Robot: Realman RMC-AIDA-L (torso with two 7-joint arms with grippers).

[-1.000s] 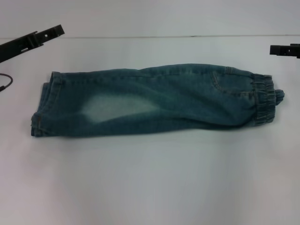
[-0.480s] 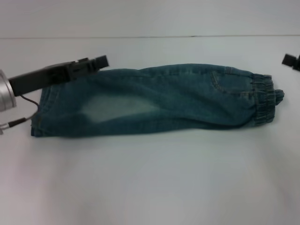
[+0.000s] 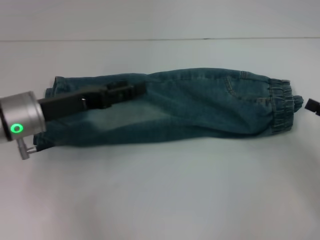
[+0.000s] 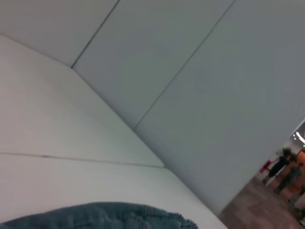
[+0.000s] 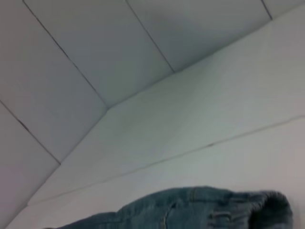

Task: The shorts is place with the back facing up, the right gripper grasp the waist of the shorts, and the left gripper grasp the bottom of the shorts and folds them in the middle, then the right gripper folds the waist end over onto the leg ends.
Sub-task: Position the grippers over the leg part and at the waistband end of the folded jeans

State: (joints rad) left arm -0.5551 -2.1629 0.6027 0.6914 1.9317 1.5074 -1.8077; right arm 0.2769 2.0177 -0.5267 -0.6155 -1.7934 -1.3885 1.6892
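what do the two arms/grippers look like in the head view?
The left gripper is black, long and narrow, on a silver cylindrical section with a glowing green ring and a small silver stub underneath. Of the right gripper only a small black piece shows at the frame edge; no markings visible.

We see bare worktop (image 3: 160, 195) along the near edge; the shorts (image 3: 200, 105) span the middle, with the left tool (image 3: 137, 89) over them.
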